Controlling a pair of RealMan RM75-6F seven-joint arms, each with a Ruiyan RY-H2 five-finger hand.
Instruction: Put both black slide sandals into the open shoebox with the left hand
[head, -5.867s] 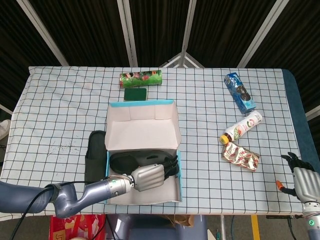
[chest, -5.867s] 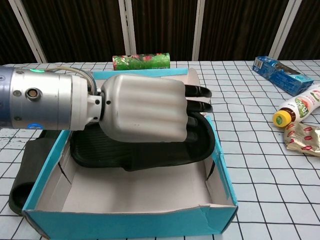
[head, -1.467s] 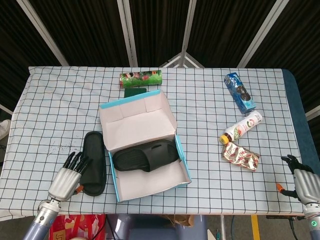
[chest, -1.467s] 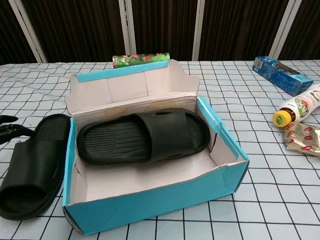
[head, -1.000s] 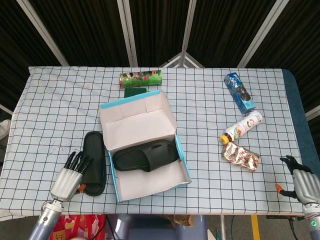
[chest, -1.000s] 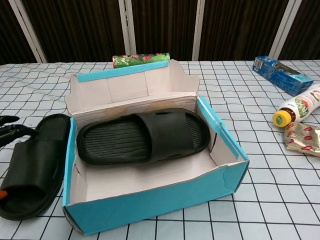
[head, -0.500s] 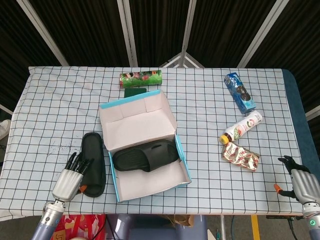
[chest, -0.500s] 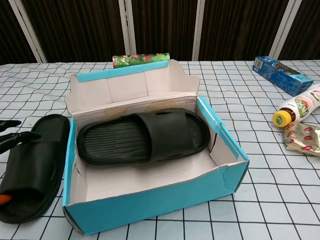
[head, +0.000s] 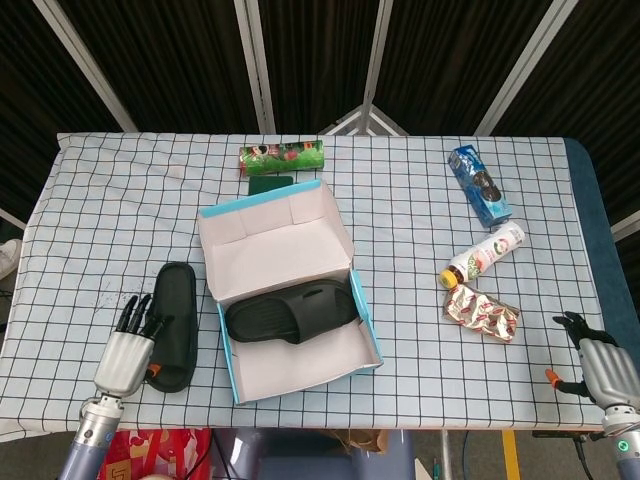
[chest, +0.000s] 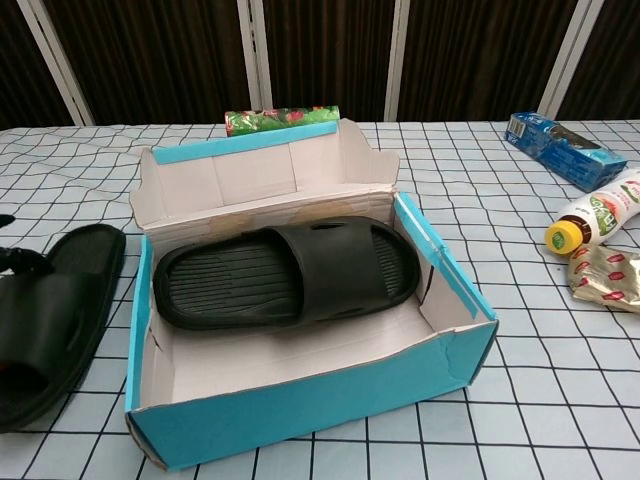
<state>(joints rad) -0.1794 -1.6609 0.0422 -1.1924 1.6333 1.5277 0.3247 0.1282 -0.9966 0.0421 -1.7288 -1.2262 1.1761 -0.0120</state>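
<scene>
From the head view, I see the open shoebox (head: 285, 290) sitting mid-table on the checked cloth, lid flap standing up at the back. One black sandal (head: 290, 311) lies inside it, on its side across the box floor. The other sandal (head: 172, 325) is out on the table (head: 400, 230), just left of the box. My left hand (head: 124, 356) is at that sandal's near end, fingers spread and pointing up along its left edge; it looks to be touching the sandal, but I can't tell whether it has a grip. My right hand (head: 597, 366) is at the table's near right corner, well away from everything, fingers loosely apart and holding nothing. Behind the box are a green roll (head: 282, 157) and a dark green pad (head: 271, 186); to the right, a blue packet (head: 479, 186), a bottle (head: 484, 254) and a crumpled foil wrapper (head: 481, 312).

Switching to the chest view, the sandal in the box (chest: 288, 274) rests against the back wall, strap toward the right. The second sandal (chest: 52, 318) lies at the left edge, beside the blue box wall (chest: 300, 405). Only dark fingertips (chest: 18, 259) of my left hand show there.
</scene>
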